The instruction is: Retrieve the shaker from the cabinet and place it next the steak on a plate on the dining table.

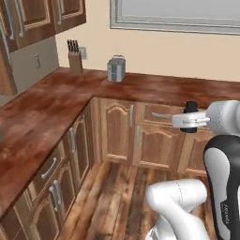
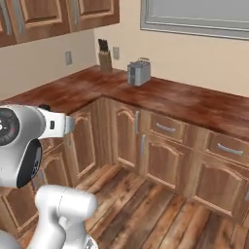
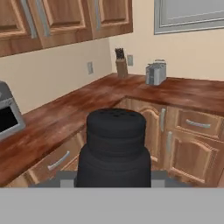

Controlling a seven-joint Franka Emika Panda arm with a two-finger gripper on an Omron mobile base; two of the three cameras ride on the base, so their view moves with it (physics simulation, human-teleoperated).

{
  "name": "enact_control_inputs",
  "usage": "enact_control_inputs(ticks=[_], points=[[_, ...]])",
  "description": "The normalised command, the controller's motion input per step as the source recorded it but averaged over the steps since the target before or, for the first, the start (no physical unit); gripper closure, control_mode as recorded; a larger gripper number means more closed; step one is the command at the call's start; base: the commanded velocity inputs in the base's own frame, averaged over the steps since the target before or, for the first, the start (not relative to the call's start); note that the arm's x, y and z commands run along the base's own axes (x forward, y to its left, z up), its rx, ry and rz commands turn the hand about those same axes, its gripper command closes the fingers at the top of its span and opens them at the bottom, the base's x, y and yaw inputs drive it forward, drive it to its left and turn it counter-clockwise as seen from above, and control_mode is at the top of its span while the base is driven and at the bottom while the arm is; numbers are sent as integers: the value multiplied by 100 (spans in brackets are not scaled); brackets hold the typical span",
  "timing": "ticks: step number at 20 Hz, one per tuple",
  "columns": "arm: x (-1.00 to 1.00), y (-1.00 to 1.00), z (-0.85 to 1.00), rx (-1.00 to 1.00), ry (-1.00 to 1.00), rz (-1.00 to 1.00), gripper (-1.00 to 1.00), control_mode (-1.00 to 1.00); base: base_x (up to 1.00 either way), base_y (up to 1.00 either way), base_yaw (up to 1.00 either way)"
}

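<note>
A: What could go wrong from here?

B: The shaker [image 3: 115,146] is carried in the hand [image 1: 190,121], pinched low on its body, so the top stands free. It could be tipped or slid out if the arm is swung hard while the base is driven. In the left base view the black bottle is seen upright at about 3 o'clock, held in the air in front of the lower cupboards [image 1: 140,136]. A low swing could knock it against those doors or the edge of the countertop [image 1: 42,117].

A: And the surface and the room?

B: An L-shaped reddish-brown countertop is wrapped round the corner. A toaster [image 1: 116,69] is set at 12 o'clock, a knife block [image 1: 74,56] at 11. Wall cupboards [image 2: 58,17] are hung above, a window [image 2: 194,17] at 1 o'clock. A plank floor [image 1: 122,197] is laid below. No dining table or plate is seen, so a drive is judged necessary.
</note>
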Motion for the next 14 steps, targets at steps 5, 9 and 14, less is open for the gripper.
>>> enact_control_inputs(ticks=[5, 9, 14], points=[[0, 0, 0, 0, 0, 0, 100, 100, 0, 0, -100], [0, 0, 0, 0, 0, 0, 100, 100, 0, 0, -100], [0, 0, 0, 0, 0, 0, 100, 100, 0, 0, -100]])
